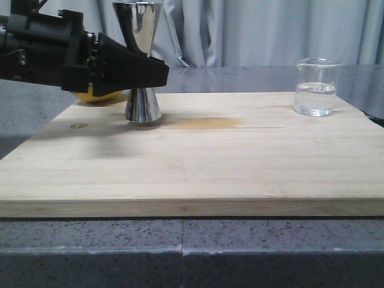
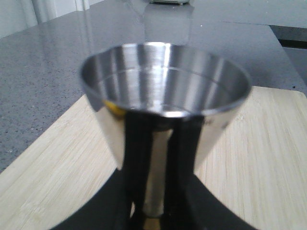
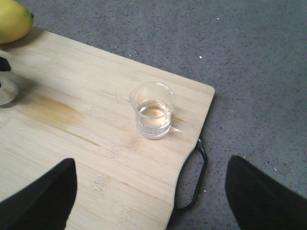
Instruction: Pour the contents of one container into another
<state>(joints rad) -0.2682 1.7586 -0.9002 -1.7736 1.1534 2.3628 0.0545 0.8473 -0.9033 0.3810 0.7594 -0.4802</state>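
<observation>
Left gripper (image 1: 157,75), upper left of the front view, jaws clenched on the jigger (image 1: 141,60) at its waist; jigger stands on the cutting board (image 1: 198,162). Beaker (image 1: 315,87) with clear liquid sits upright at the board's far right. Right gripper (image 3: 151,191) jaws spread wide, grasping nothing, beaker between and beyond them. Lemon (image 3: 13,19) behind the jigger.

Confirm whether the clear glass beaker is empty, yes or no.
No: the small clear glass beaker on the bamboo cutting board holds clear liquid in its lower part, seen plainly from the right wrist camera.
</observation>
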